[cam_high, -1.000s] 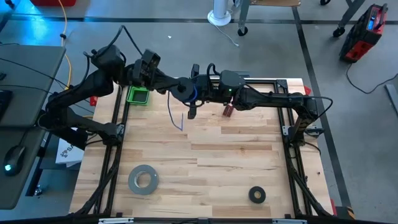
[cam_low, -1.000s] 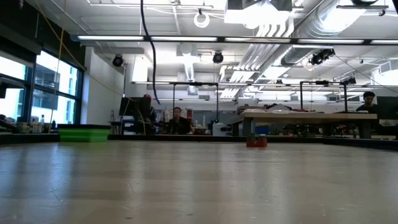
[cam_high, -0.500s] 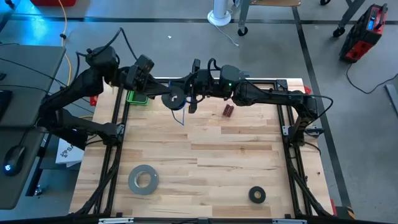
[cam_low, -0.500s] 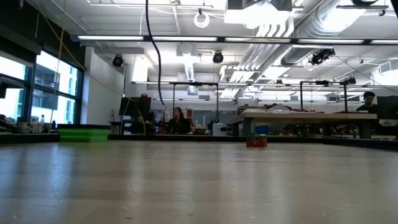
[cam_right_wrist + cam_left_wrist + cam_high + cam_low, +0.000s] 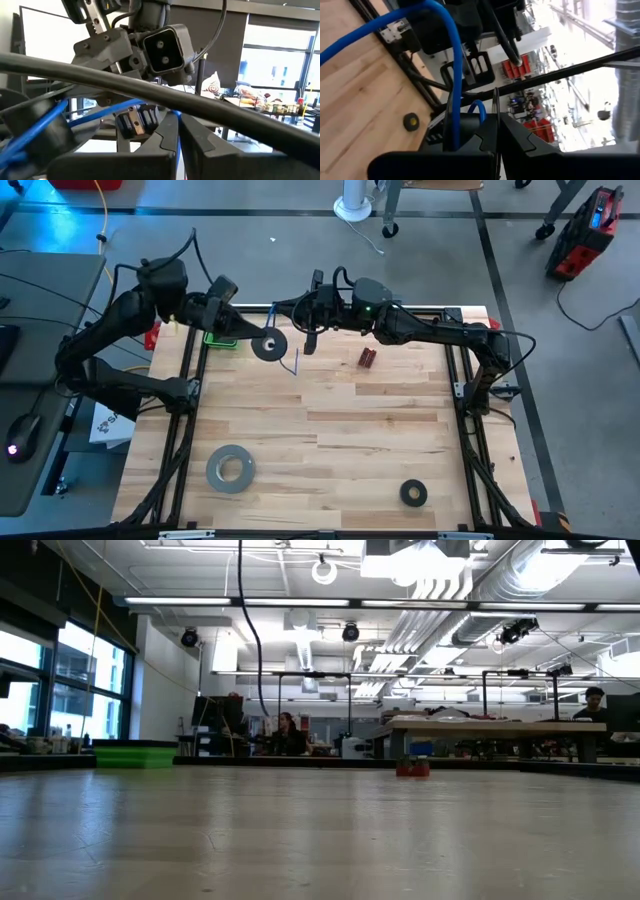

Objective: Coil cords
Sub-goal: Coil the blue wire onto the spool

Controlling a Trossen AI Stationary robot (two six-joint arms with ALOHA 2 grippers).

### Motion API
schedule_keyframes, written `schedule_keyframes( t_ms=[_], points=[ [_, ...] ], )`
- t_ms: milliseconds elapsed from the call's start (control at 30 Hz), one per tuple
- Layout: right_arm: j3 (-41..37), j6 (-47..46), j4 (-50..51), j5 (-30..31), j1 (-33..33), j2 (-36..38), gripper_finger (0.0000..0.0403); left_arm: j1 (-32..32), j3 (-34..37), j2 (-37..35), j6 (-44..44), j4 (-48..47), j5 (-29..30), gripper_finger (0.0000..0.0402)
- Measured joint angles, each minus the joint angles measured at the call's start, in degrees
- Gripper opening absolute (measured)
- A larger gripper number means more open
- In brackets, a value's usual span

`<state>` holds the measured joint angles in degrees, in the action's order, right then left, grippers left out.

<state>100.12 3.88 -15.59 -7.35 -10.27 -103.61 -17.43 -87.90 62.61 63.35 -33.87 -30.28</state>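
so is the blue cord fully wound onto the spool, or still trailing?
Still trailing. In the high view a loose blue cord tail hangs below the black spool, which sits between the left gripper and right gripper.

Both dark six-joint arms reach toward each other above the far edge of the pale wooden table point(image 5: 330, 430), lifted clear of its surface. The left arm stretches in from the table's far left corner, its left gripper point(image 5: 262, 343) closed, fingers point(image 5: 520, 137) pressed together. The right arm extends from the far right corner along the far edge, its right gripper point(image 5: 308, 340) also closed, just beside the left one, fingers point(image 5: 200, 137) meeting.
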Motion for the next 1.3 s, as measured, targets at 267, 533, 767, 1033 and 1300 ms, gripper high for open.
schedule_keyframes(
  t_ms=[267, 533, 767, 1033, 1300],
  points=[
    [0.00, 0.04, 3.34, 0.17, -0.82, 0.00, 0.0000, -2.40, -0.02, -0.52, -6.60, -7.97, 0.23, 0.0000],
    [0.00, -2.82, 6.84, 0.18, -1.94, 0.20, 0.0000, -6.00, -0.02, -3.37, -17.20, -16.15, 8.73, 0.0000],
    [0.00, -3.93, 6.77, 0.17, -2.24, 0.22, 0.0001, -7.42, -0.02, -5.76, -32.00, -15.15, 21.78, 0.0000],
    [0.02, -5.90, 7.83, -0.34, -2.18, 0.32, 0.0001, -7.40, -0.02, -6.73, -40.68, -3.65, 22.67, 0.0000],
    [0.09, -7.08, 7.79, -2.44, -2.18, 0.33, 0.0001, -7.39, -0.02, -5.87, -45.94, 1.15, 22.66, 0.0001]
  ],
)
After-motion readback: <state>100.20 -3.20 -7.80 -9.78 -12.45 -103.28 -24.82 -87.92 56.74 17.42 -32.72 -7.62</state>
